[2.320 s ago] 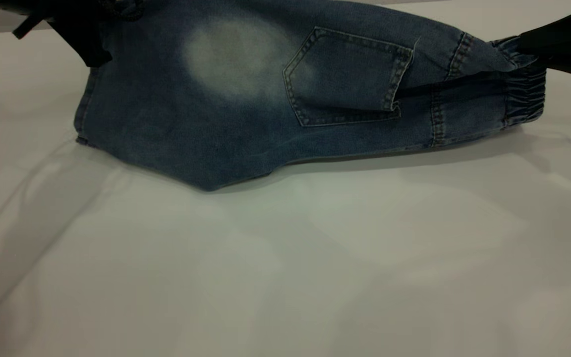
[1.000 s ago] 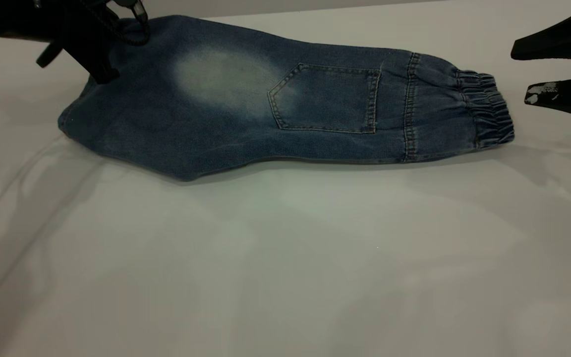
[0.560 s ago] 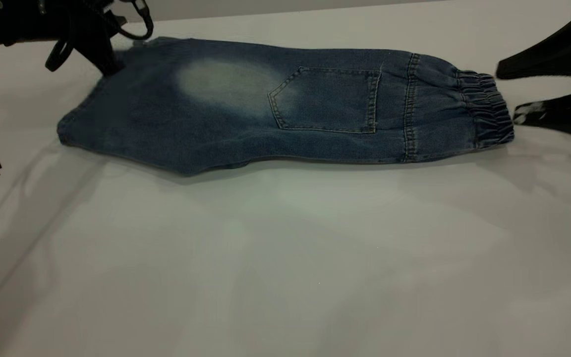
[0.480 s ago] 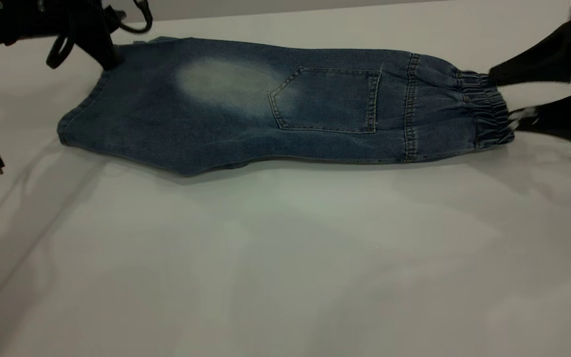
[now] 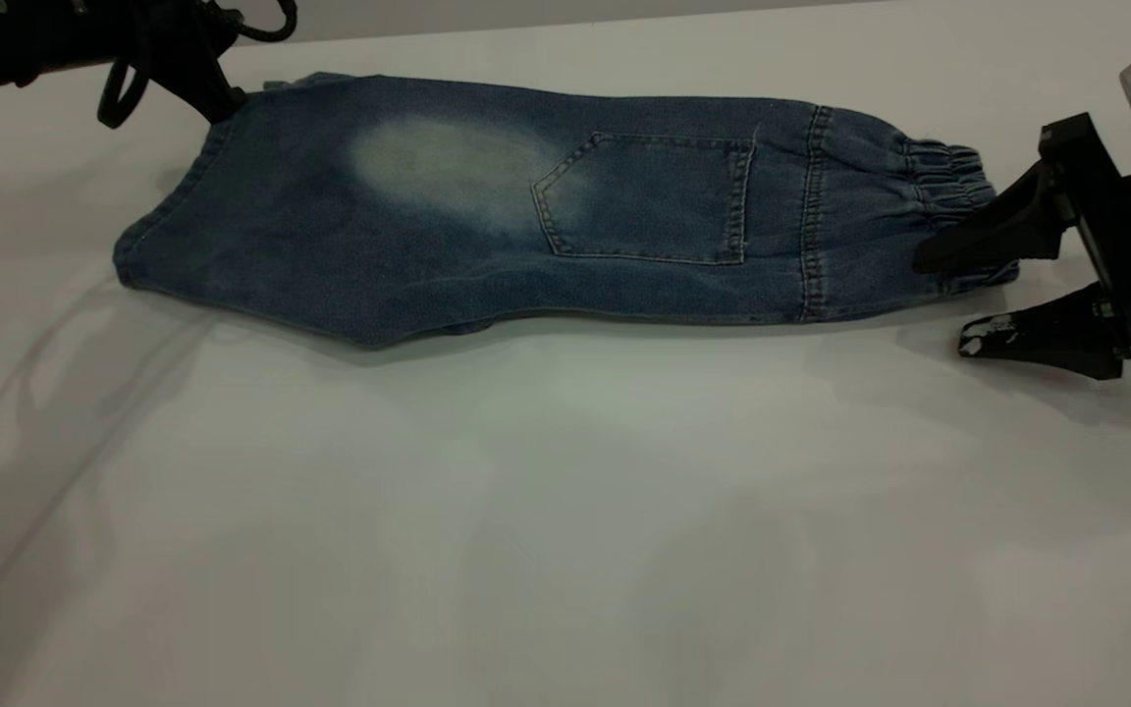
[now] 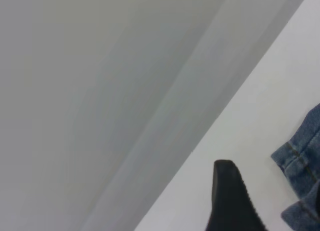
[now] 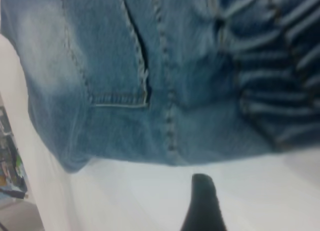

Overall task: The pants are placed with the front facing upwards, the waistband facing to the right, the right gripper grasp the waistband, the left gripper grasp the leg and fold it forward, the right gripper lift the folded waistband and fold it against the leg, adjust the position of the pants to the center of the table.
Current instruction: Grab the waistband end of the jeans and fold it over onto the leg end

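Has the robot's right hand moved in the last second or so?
Yes. The right hand, open, has dropped lower and come in toward the waistband of the pants; its upper finger now overlaps the waistband's end.

You have the white table [image 5: 565, 511] carrying only the blue denim pants [image 5: 487, 226], folded flat across its far half with the waistband [image 5: 948, 196] pointing right.
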`<move>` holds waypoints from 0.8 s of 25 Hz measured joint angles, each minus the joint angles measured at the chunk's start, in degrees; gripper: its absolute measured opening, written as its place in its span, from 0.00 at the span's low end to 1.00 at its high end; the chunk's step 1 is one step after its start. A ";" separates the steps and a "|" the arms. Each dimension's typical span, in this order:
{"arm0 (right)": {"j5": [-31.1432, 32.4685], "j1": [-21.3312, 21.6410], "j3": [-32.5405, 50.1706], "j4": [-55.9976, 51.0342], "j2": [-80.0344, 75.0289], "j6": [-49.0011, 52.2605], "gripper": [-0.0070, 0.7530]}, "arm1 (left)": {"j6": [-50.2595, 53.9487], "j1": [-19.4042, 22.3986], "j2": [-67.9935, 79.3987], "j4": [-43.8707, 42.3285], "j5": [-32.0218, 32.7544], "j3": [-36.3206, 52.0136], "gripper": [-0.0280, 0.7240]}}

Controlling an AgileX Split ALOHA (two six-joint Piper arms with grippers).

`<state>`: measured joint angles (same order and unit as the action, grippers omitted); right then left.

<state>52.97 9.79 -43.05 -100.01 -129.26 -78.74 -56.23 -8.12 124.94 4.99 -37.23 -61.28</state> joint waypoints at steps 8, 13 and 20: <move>0.53 0.01 -6.34 0.00 -4.03 0.28 0.60 | 0.75 0.00 -0.05 -0.55 0.87 0.00 0.53; -0.50 0.06 -9.25 0.05 -4.64 0.28 0.60 | 1.47 0.00 -0.05 -0.50 0.99 0.00 0.53; -2.99 0.06 -10.89 -0.18 -4.64 1.08 0.53 | 1.53 0.00 -0.05 -0.68 6.21 0.00 0.53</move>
<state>49.98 9.86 -53.93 -100.19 -133.90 -77.66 -54.70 -8.12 124.89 4.30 -31.02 -61.28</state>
